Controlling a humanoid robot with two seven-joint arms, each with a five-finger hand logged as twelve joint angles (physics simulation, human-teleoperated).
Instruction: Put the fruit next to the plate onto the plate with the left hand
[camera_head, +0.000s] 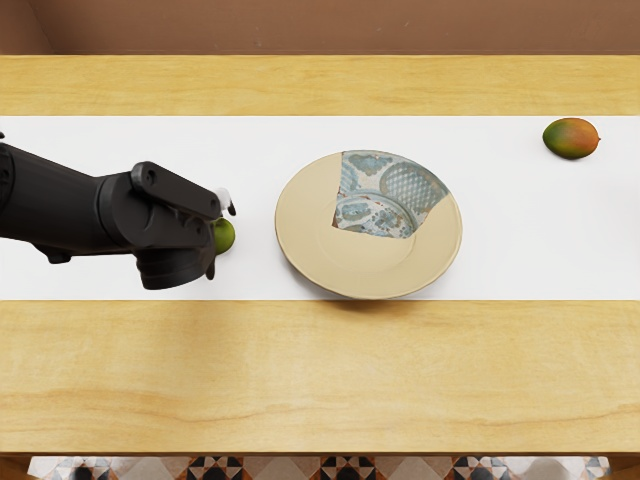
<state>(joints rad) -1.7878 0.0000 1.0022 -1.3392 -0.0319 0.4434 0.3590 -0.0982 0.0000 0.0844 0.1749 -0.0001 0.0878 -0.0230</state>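
Observation:
A small green fruit (225, 235) lies on the white runner just left of the plate (320, 235), a round beige dish with a blue patterned wedge. My left hand (185, 235) comes in from the left and sits over the fruit's left side, covering most of it. Its dark body hides the fingers, so whether they close on the fruit is not visible. A dark fingertip (226, 200) shows above the fruit. A second fruit, a red-green mango (571, 138), lies far to the right of the plate.
A white runner (500, 250) crosses the wooden table (320, 370) under the plate and both fruits. The table's near edge runs along the bottom, with patterned floor below.

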